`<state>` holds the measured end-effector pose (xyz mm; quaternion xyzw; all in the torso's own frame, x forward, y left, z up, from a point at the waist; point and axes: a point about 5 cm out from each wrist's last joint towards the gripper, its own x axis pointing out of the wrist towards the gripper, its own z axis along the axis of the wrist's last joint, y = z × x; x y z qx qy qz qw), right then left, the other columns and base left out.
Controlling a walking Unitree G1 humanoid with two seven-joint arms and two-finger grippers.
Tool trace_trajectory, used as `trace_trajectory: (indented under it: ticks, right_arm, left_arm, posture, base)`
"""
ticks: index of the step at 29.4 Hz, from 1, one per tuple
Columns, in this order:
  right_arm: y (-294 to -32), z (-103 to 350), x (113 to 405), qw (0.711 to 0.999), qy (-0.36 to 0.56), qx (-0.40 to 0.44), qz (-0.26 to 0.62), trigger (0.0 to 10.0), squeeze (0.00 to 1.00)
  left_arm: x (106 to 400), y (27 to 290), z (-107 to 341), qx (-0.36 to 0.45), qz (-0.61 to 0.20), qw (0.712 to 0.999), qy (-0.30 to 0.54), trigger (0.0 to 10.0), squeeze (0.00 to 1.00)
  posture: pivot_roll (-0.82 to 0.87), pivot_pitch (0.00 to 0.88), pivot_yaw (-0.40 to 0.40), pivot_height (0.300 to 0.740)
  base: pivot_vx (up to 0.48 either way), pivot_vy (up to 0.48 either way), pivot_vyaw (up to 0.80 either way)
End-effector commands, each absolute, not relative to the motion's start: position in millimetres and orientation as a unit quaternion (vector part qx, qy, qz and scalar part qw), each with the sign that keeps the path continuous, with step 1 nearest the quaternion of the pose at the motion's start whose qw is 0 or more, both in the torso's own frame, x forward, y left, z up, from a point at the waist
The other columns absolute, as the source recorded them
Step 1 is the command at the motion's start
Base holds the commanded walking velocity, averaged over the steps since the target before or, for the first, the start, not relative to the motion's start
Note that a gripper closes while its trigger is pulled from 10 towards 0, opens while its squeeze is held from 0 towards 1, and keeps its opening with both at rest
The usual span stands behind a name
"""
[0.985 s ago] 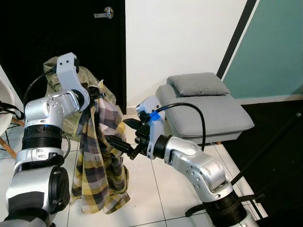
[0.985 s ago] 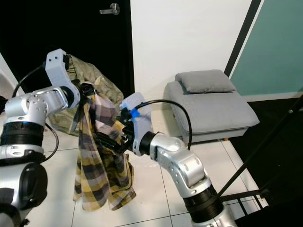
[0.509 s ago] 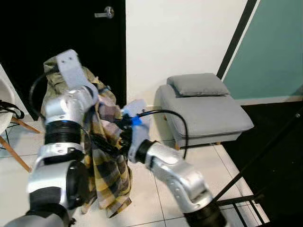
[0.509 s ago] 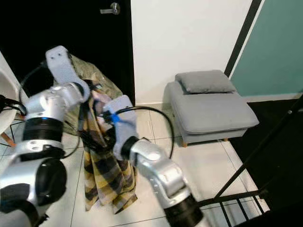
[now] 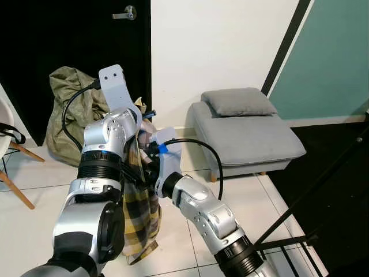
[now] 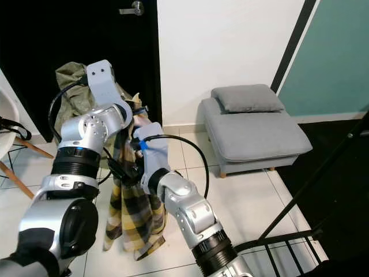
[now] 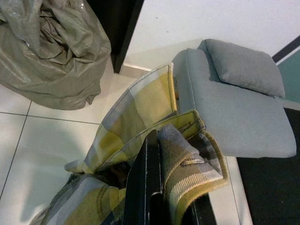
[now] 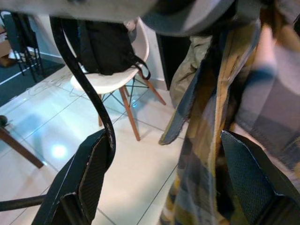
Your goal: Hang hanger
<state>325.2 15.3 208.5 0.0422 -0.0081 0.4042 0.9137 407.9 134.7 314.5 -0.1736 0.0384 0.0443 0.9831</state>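
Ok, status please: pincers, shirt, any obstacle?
Left pincer shut on plaid shirt, held up. Right pincer open beside the cloth. Olive bag behind; grey lounge seat on the right.

Even indoor light is brightening the white tiled floor, glare spotting the glossy tiles in the right wrist view, where the yellow plaid cloth is blurring close up.

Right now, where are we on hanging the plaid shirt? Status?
Done: the plaid shirt is off the floor, gripped at its collar by the left gripper. In hand: the right gripper is open beside the hanging cloth. Left: no rail or hook is in view, so the hanging itself is not done. A hanger cannot be made out.
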Motion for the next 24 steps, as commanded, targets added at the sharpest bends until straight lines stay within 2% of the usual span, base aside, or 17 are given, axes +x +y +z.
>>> trace_trajectory:
  ticks: [1,2,3,4,7,8,9,10,12,13,16,17,19,20,22,24]
  right_arm:
    - [21,195,326,0.914,0.031,0.056,0.401,10.0,1.00]
    - [18,197,328,0.915,0.026,0.059,0.397,10.0,0.15]
    - [18,197,328,0.915,0.026,0.059,0.397,10.0,0.15]
    - [12,203,329,0.916,0.013,0.070,0.395,10.0,0.00]
    - [7,210,329,0.915,-0.004,0.086,0.395,10.0,0.00]
    - [-1,220,329,0.908,-0.029,0.118,0.401,10.0,0.00]
    - [-1,220,329,0.908,-0.029,0.118,0.401,10.0,0.00]
    - [-15,232,327,0.898,-0.056,0.157,0.408,10.0,0.00]
    - [-15,232,327,0.898,-0.056,0.157,0.408,10.0,0.00]
    - [-30,239,325,0.890,-0.076,0.173,0.414,10.0,0.00]
    - [-45,241,322,0.887,-0.085,0.169,0.420,10.0,0.00]
    - [-64,237,321,0.894,-0.082,0.145,0.415,10.0,0.00]
    - [-88,230,322,0.909,-0.072,0.115,0.393,10.0,0.00]
    - [-88,230,322,0.909,-0.072,0.115,0.393,10.0,0.00]
    - [-104,224,328,0.927,-0.061,0.104,0.354,10.0,0.00]
    - [-104,224,328,0.927,-0.061,0.104,0.354,10.0,0.00]
  left_arm:
    - [404,129,335,-0.156,0.023,0.988,0.000,0.0,0.00]
    - [403,129,335,-0.141,0.015,0.990,-0.004,1.0,0.00]
    - [403,129,335,-0.141,0.015,0.990,-0.004,1.0,0.00]
    - [404,134,334,-0.134,0.019,0.991,-0.005,0.8,0.00]
    - [405,141,333,-0.137,0.033,0.990,-0.005,0.9,0.00]
    - [407,154,331,-0.133,0.060,0.989,-0.011,0.5,0.00]
    - [407,154,331,-0.133,0.060,0.989,-0.011,0.5,0.00]
    - [408,173,330,-0.122,0.093,0.988,-0.020,0.0,0.00]
    - [408,173,330,-0.122,0.093,0.988,-0.020,0.0,0.00]
    - [409,192,328,-0.098,0.118,0.988,-0.032,0.0,0.00]
    - [408,204,329,-0.064,0.101,0.992,-0.049,0.0,0.00]
    - [405,210,330,-0.019,0.021,0.998,-0.060,0.0,0.00]
    - [397,213,330,0.056,-0.101,0.991,-0.061,0.0,0.00]
    - [397,213,330,0.056,-0.101,0.991,-0.061,0.0,0.00]
    - [388,210,326,0.136,-0.219,0.964,-0.064,0.0,0.00]
    - [388,210,326,0.136,-0.219,0.964,-0.064,0.0,0.00]
  posture:
    - [-0.01,0.241,-0.059,0.740]
    - [-0.01,0.241,-0.059,0.740]
    - [-0.01,0.241,-0.059,0.740]
    - [-0.01,0.240,-0.058,0.740]
    - [-0.01,0.240,-0.058,0.740]
    - [0.00,0.236,-0.051,0.740]
    - [0.00,0.236,-0.051,0.740]
    - [-0.01,0.232,-0.044,0.740]
    - [-0.01,0.232,-0.044,0.740]
    - [0.00,0.224,-0.036,0.740]
    - [0.00,0.217,-0.034,0.740]
    - [0.00,0.209,-0.031,0.740]
    - [0.01,0.200,-0.031,0.740]
    - [0.01,0.200,-0.031,0.740]
    - [0.02,0.195,-0.033,0.740]
    - [0.02,0.195,-0.033,0.740]
  base:
    - [0.000,0.000,0.00]
    - [0.000,0.000,0.00]
    - [0.000,0.000,0.00]
    - [0.000,0.000,0.00]
    - [0.000,0.000,0.00]
    - [0.000,0.000,0.00]
    - [0.000,0.000,0.00]
    - [0.000,0.000,0.00]
    - [0.000,0.000,0.00]
    - [0.000,0.000,0.00]
    - [0.000,0.000,0.00]
    - [0.000,0.000,0.00]
    - [0.000,0.000,0.00]
    - [0.000,0.000,0.00]
    - [0.000,0.000,0.00]
    - [0.000,0.000,0.00]
